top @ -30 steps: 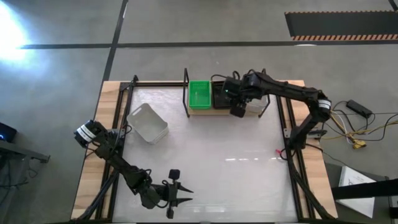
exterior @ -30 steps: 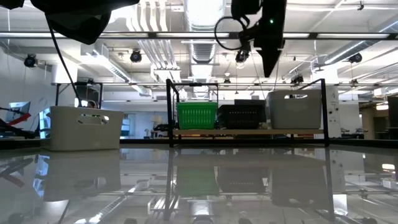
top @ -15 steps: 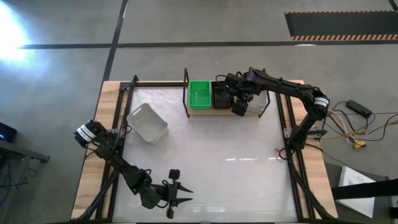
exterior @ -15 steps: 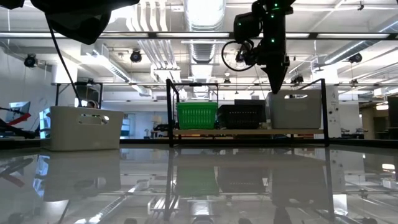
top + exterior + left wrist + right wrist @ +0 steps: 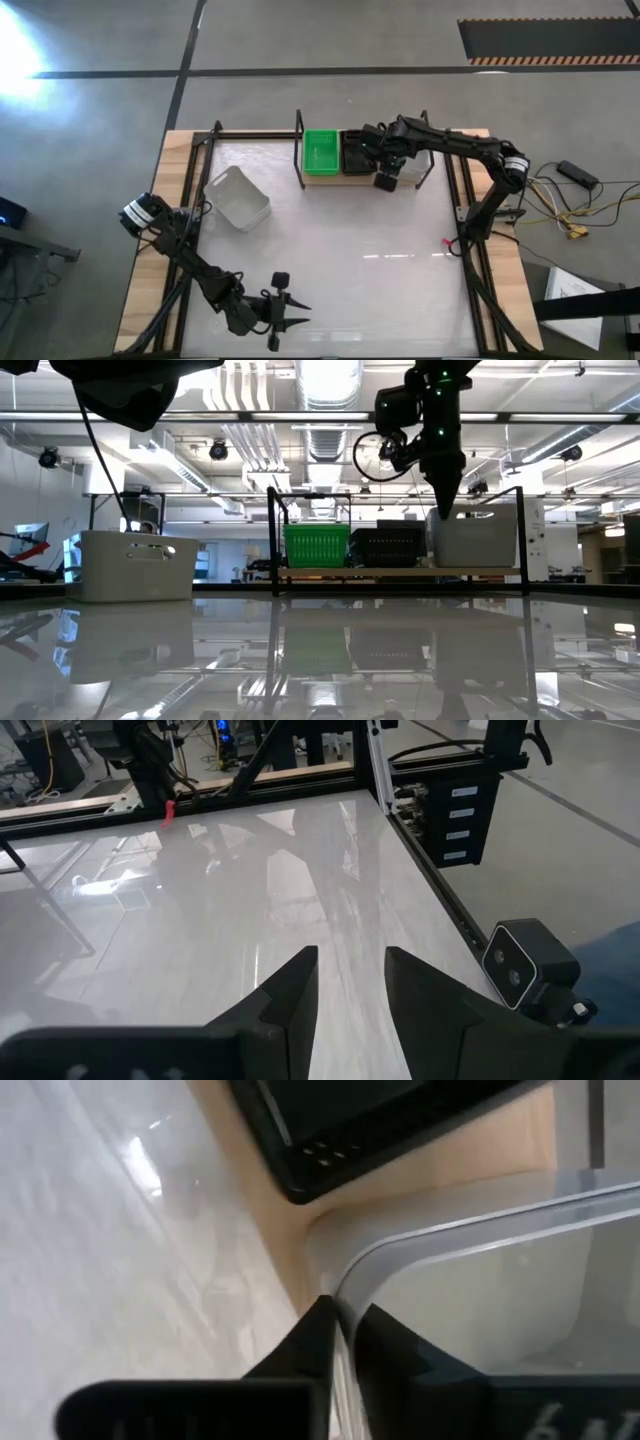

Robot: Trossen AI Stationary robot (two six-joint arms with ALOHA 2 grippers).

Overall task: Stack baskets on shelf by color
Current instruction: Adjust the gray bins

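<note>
The right gripper [image 5: 343,1330] is closed on the near rim of the translucent basket [image 5: 474,537], set at the shelf [image 5: 400,572] right end beside the black basket [image 5: 388,546]; the left gripper [image 5: 348,982] (fingers parted) waits at the near edge; a second translucent basket [image 5: 238,197] lies far left, nearer the left arm.

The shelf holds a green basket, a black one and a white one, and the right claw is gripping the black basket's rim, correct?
Not quite. The right claw grips the rim of the white basket, not the black basket; the right wrist view shows the translucent wall between its fingers. The shelf does hold the green basket, black and white ones.
</note>
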